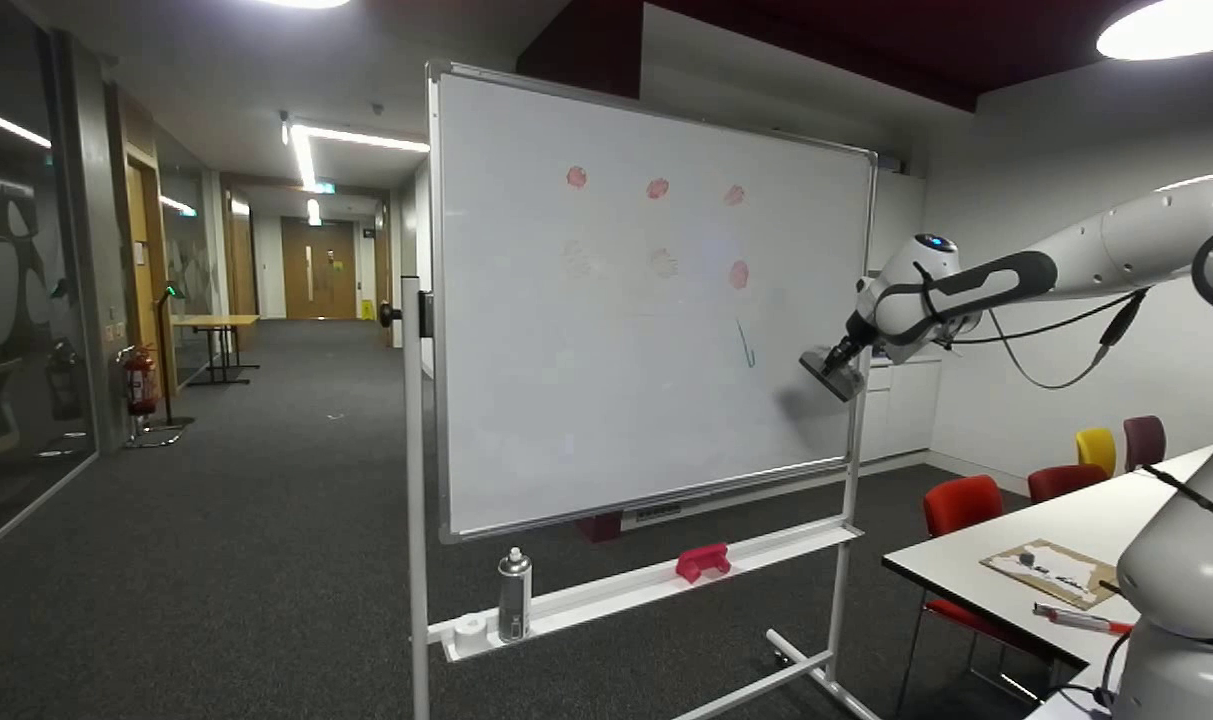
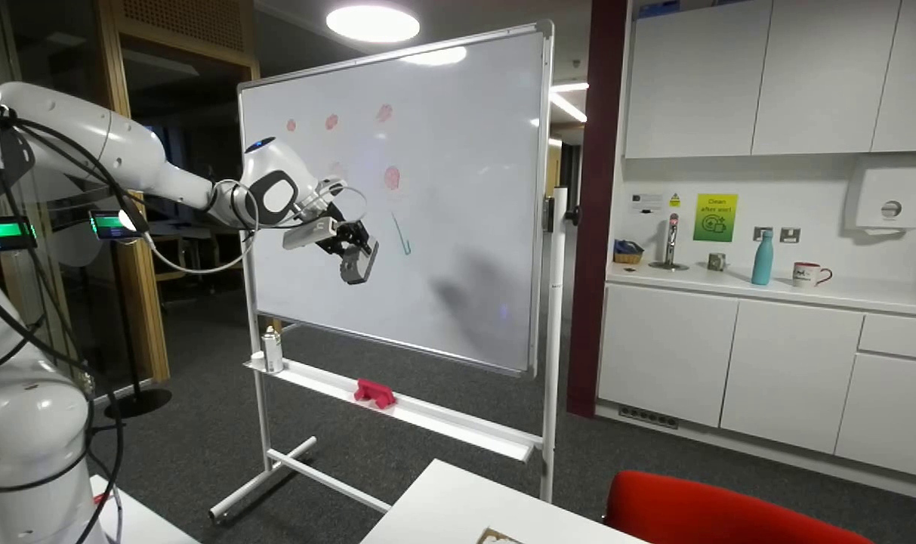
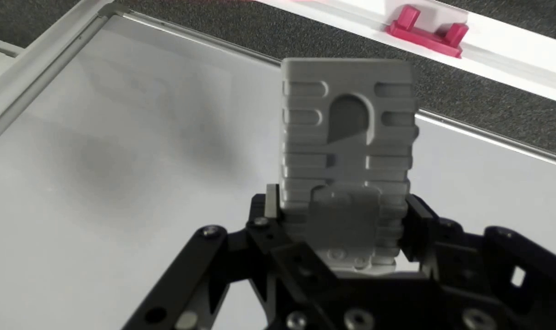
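Since my tool (image 3: pixel 342 211) grips the grey eraser (image 3: pixel 349 153) by its sides, in front of the whiteboard (image 1: pixel 646 370) but apart from it, I should probably lay the eraser flat there before rubbing the blue-green mark (image 1: pixel 742 341) with even force.

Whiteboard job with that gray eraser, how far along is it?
Done, perhaps: two patches look faint, possibly wiped. In hand: the jaws grip the gray eraser, apparently not touching the whiteboard. Left, probably: four clearer red spots and the green stroke.
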Action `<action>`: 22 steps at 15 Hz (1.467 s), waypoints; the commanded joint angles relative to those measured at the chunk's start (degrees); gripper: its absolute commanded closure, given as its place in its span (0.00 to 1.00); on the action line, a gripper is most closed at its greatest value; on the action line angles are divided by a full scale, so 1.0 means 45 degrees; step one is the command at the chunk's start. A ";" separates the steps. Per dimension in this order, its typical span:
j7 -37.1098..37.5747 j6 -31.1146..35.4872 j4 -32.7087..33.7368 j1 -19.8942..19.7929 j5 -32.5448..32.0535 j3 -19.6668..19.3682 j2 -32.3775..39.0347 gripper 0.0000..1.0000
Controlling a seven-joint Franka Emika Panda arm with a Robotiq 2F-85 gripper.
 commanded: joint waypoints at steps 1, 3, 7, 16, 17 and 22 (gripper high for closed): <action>0.0166 0.1344 -0.0025 0.0145 0.0141 -0.0108 0.0200 0.65; 0.0017 0.3098 -0.0078 0.0331 0.0359 -0.0191 0.0440 0.65; 0.0044 0.5674 0.0195 0.0599 0.0862 -0.0222 0.1207 0.65; -0.0183 0.7641 0.1460 0.1289 0.1242 -0.0612 0.2956 0.65; -0.0201 0.7671 0.1706 0.1283 0.1213 -0.0619 0.3152 0.65; -0.0218 0.7793 0.2933 0.1026 0.1007 -0.0556 0.4234 0.65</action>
